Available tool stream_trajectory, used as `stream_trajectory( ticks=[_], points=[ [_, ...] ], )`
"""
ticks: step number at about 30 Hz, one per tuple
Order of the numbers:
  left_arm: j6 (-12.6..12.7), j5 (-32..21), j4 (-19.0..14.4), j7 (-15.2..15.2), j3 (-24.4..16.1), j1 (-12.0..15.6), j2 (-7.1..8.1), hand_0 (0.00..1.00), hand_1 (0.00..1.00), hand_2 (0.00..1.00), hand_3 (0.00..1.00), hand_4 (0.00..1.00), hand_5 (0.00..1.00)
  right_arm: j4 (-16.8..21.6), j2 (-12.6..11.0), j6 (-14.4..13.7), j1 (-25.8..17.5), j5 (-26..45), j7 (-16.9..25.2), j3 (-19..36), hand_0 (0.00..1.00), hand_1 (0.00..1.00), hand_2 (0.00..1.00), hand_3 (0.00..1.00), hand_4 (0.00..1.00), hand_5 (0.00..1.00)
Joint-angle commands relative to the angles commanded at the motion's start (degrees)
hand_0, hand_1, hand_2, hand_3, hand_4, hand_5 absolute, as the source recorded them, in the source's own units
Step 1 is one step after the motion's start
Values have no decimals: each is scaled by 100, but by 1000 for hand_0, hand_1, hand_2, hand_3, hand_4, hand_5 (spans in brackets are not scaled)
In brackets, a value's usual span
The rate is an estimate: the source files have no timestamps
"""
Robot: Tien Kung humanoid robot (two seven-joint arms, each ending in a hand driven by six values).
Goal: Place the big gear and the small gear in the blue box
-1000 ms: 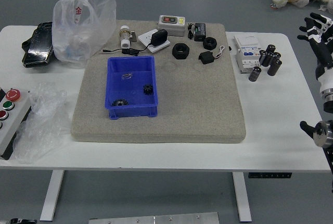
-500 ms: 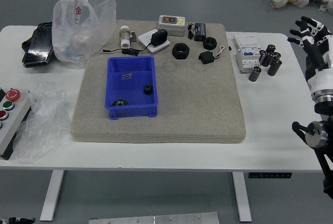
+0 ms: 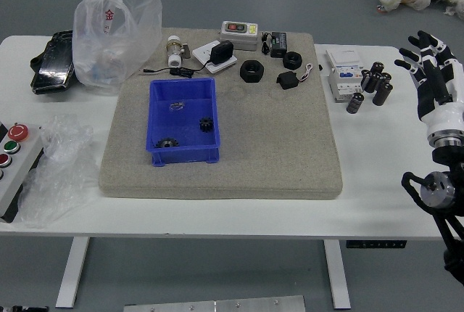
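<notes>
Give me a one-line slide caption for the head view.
Two dark gears lie in the blue box, with the right robot hand open over the table's edge.

The right edge truncates the right arm (image 3: 444, 125), the left the button box (image 3: 16, 159), the bottom a dark, unidentifiable fragment (image 3: 25, 308)

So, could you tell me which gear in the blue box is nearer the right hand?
The small gear, by the right wall; the big gear lies further left.
</notes>
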Motion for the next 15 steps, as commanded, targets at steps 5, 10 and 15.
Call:
stream_trajectory(
  ticks=[5,10,15],
  points=[
    [7,-9,-2,3,1,10,7,639,462,479,635,649,302,-4,1,21,27,36,1,-79,500,572,636,642,731,432],
    [21,-24,-5,0,6,28,-4,639,462,479,635,649,302,-17,6,43,103,79,7,-211,500,572,636,642,731,432],
    [36,-53,-9,2,12,52,-15,638,445,460,633,645,295,-23,19,59,219,80,-1,-383,501,571,635,641,734,436]
  ],
)
